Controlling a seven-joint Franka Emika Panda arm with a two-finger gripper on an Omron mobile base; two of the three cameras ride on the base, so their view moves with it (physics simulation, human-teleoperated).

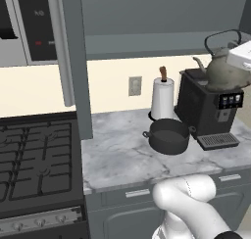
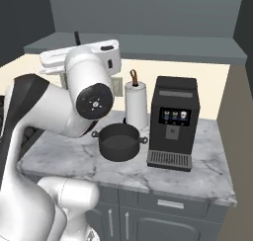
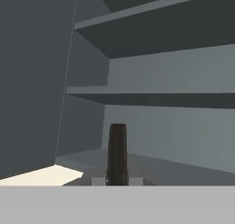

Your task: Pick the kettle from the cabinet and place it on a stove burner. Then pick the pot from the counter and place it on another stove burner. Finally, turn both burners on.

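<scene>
Now, gripper [image 3: 117,154]: clenched, the two dark tips pressed into one post in the hand view and aimed into the cabinet's bare shelves
Grip: judged to be on the kettle's thin arched handle, since the kettle hangs in the air beside the white hand with nothing under it; the exact pinch point is hidden
Kettle [image 1: 223,71]: upright, out of the cabinet, in front of and above the coffee machine [image 1: 206,110], spout pointing left in the left base view
Cabinet [image 1: 73,52]: door swung open, its edge standing between the kettle and the cooktop
Key relation: the stove burners [image 1: 34,155] lie well to the left of the gripper and much lower, past the open door
Next move, as a judgement: carry the kettle right and down, away from the door edge, and keep it level
Pot [image 1: 168,135]: on the counter [image 1: 117,155], just in front of the paper towel roll [image 1: 162,98], below and left of the kettle
</scene>
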